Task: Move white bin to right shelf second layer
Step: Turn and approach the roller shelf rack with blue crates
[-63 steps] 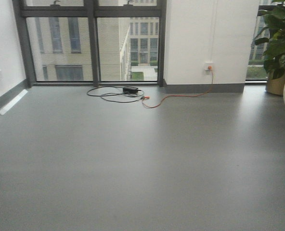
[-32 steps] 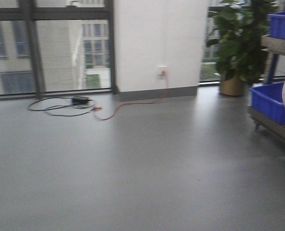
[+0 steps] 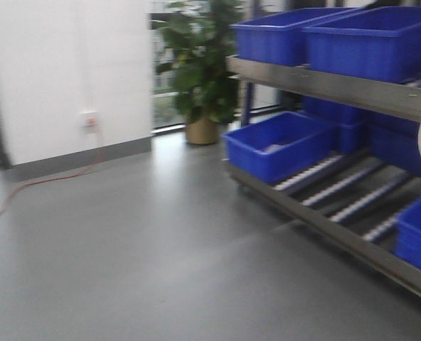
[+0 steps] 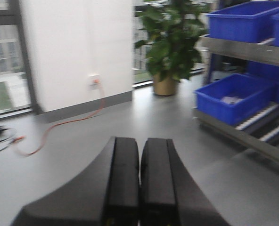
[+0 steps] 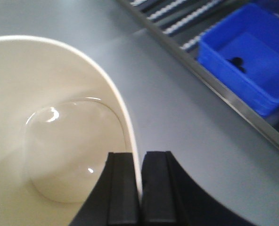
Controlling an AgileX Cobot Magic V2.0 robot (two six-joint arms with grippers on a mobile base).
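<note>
In the front view I see the roller shelf ahead beside blue crates; left wrist: left pincer closed, empty; right wrist: right pincer clamps the white bin rim, carried, placement pending.

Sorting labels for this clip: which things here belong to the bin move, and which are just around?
Job:
- white bin, rim pinched in the right gripper
- roller shelf level

Around:
- blue crates
- potted plant
- orange cable
- left gripper, shut, empty
</note>
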